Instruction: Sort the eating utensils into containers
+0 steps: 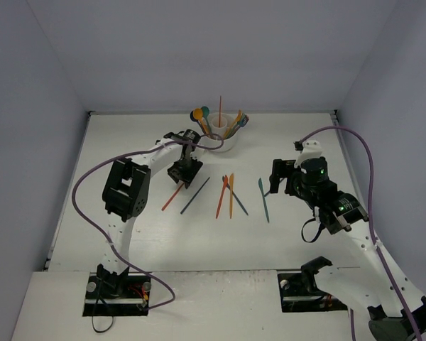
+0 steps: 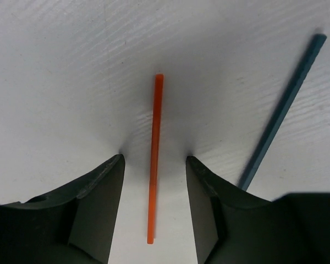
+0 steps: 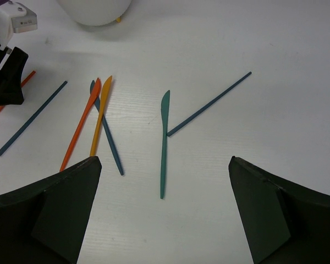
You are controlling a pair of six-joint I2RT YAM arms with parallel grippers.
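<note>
Top view: cup (image 1: pixel 224 141) sits far-centre on the table (image 1: pixel 128 149) with several utensils already standing in it, and the loose ones lie in a row in front. left gripper (image 1: pixel 184 173) is over the far end of the red-orange utensil (image 1: pixel 173 197). right gripper (image 1: pixel 277 182) is just beside the teal knife (image 1: pixel 263 199). Left wrist: jaws released, the 2 fingers straddling the red-orange handle roughly centred, tips looking at or near the table. The dark blue utensil (image 2: pixel 280 110) lies outside the jaws on the right. My read: the pinch is next. Keep tips low and close square on the thin handle or it may skate out, then lift straight before swinging to the cup. Right wrist: jaws wide open, holding nothing, with the teal knife centred below. The dark blue stick (image 3: pixel 209 103) ends at or against it and could drag along.
</note>
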